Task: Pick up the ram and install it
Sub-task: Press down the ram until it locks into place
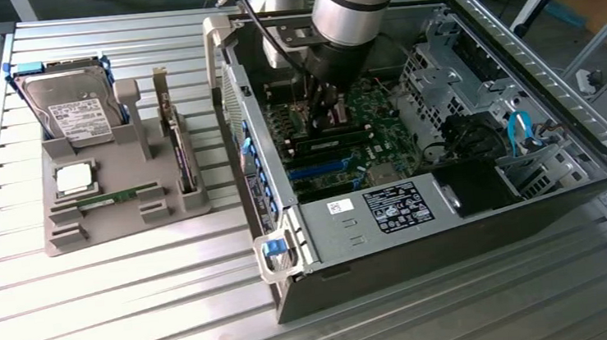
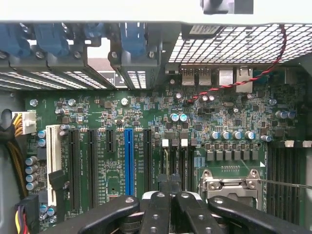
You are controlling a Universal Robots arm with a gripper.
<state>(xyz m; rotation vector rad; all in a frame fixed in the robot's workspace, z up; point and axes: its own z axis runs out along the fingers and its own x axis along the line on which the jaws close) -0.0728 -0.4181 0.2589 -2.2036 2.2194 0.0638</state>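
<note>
Arm: a silver-sleeved robot arm (image 1: 350, 5) comes in from the top centre of the exterior view and reaches down into the open computer case (image 1: 438, 199).
Gripper: the black gripper (image 1: 330, 110) sits low over the green motherboard (image 1: 351, 145), near the centre of the exterior frame; in the wrist view its fingers (image 2: 156, 209) stand pressed together at the bottom centre, just above the memory slots (image 2: 175, 163).
Held: nothing sits between the fingers.
Ram: one thin green ram stick (image 1: 117, 198) lies flat in a groove of the grey parts holder (image 1: 121, 223), at the middle left of the exterior frame, well apart from the gripper.
Holder contents: a hard drive (image 1: 71, 112) stands at its upper end, a square silver processor (image 1: 74, 178) lies just above the ram, and an upright expansion card (image 1: 179, 152) stands along the holder's edge nearest the case.
Surface: a ribbed metal table (image 1: 128, 301) carries the holder and the case.
</note>
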